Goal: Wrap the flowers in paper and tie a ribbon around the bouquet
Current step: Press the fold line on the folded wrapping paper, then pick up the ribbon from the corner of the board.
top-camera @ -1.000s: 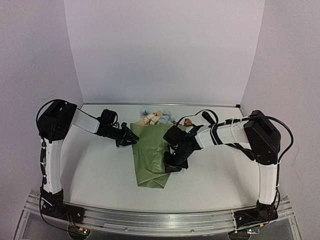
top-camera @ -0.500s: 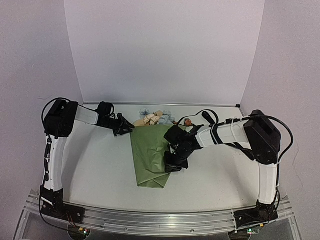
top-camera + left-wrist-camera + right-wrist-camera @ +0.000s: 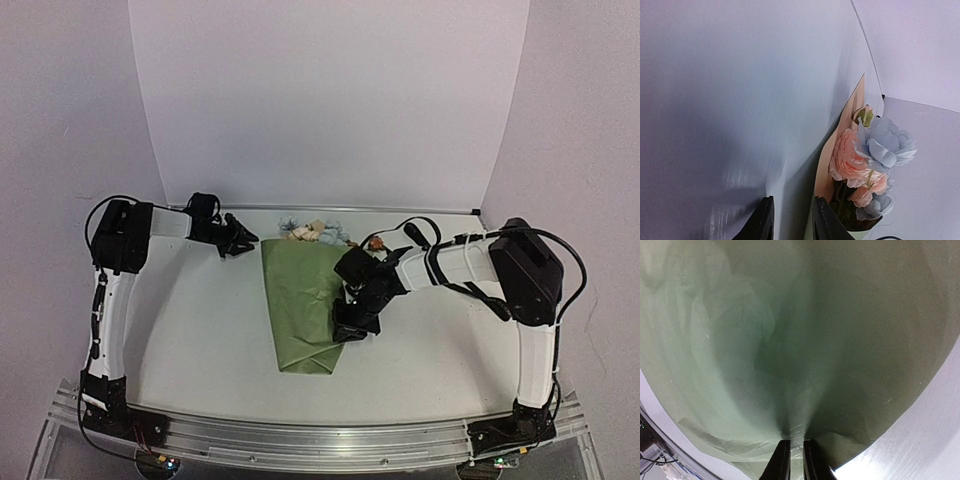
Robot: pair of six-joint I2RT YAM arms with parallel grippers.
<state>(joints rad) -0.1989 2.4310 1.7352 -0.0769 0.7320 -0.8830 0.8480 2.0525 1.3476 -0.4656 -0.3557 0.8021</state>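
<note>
The olive-green paper lies folded into a cone round the flowers, whose pale blue and cream heads stick out at the far end. In the left wrist view the flowers sit against the paper's tan inner side. My left gripper hovers left of that end, near the back wall. It stands open with nothing between its fingers. My right gripper is at the cone's right edge, shut on a pinch of paper. Green paper fills that view. The black ribbon lies partly under the right arm.
A brownish-orange flower head lies loose right of the bouquet, by the right arm's cable. The white back wall rises just behind the flowers and the left gripper. The white table stretches left of the cone.
My left gripper has drawn away from the paper's upper left corner, back and left toward the wall. The paper's top edge has settled flatter. The right gripper has kept its hold in place.
</note>
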